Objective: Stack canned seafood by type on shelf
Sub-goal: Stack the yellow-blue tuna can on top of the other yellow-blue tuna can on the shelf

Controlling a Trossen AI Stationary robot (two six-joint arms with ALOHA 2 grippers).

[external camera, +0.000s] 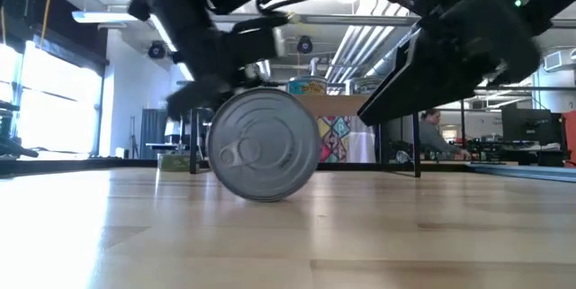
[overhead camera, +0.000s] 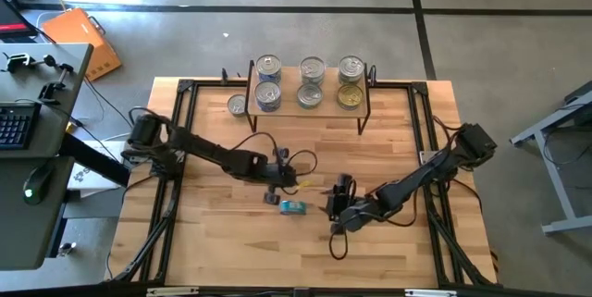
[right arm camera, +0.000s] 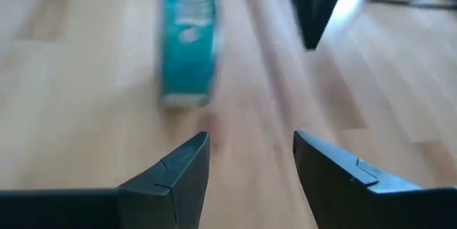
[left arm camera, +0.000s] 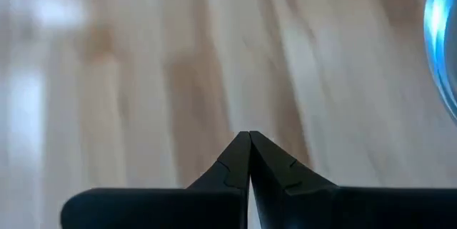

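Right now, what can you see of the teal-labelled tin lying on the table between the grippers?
The small flat round tin with a teal side label stands on its edge on the bare wooden tabletop, silver pull-tab lid facing the low camera. It sits in front of the shelf, between the grippers. Nothing grips it: the open right gripper stands just short of it.

Six tins (overhead camera: 312, 81) on the shelf (overhead camera: 326, 103), one tin (overhead camera: 238, 105) left of it, another tin (overhead camera: 293, 207) on edge between both grippers

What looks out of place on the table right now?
One can stands on its edge on the tabletop, teal label up, between the shut left gripper and the open right gripper. Another can sits beside the shelf, not on it.
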